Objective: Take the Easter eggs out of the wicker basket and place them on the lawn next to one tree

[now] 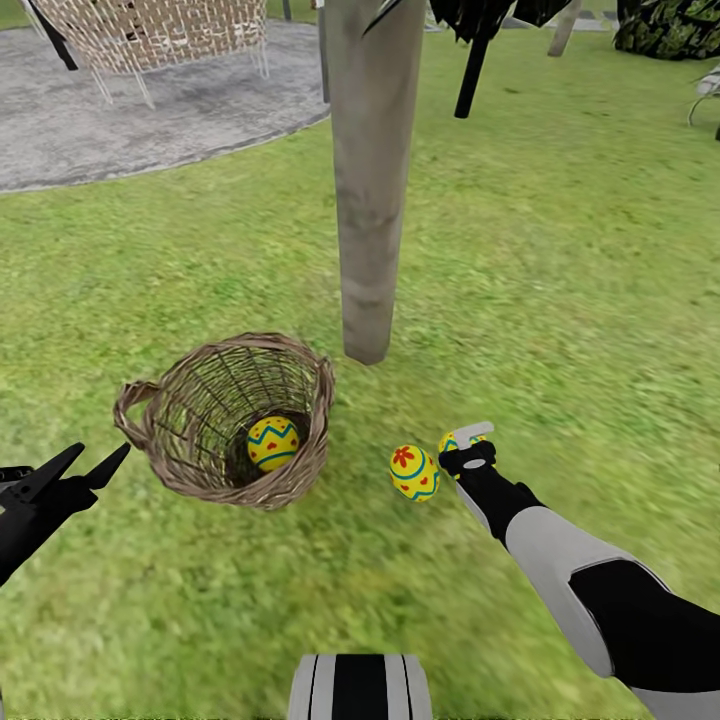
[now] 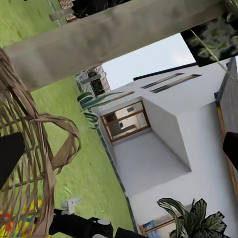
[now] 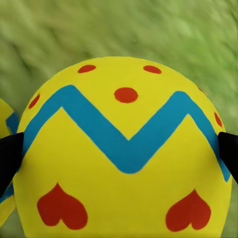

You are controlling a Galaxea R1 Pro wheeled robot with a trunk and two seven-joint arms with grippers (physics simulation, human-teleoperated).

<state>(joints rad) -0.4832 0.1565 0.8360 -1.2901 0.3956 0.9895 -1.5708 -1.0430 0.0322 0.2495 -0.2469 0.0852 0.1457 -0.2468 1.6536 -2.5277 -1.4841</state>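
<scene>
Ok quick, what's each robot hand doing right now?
Left end effector: open, holding nothing, beside the basket.
Right end effector: closed on an egg, down by the grass.

Right arm (image 1: 590,590), lower right of head view: light grey forearm shell, black elbow section, black wrist, pale grey fitting. Left gripper (image 1: 85,470), left edge: matte black, pointed fingers. Trunk top (image 1: 360,687), bottom centre: black with grey-white stripes.
</scene>
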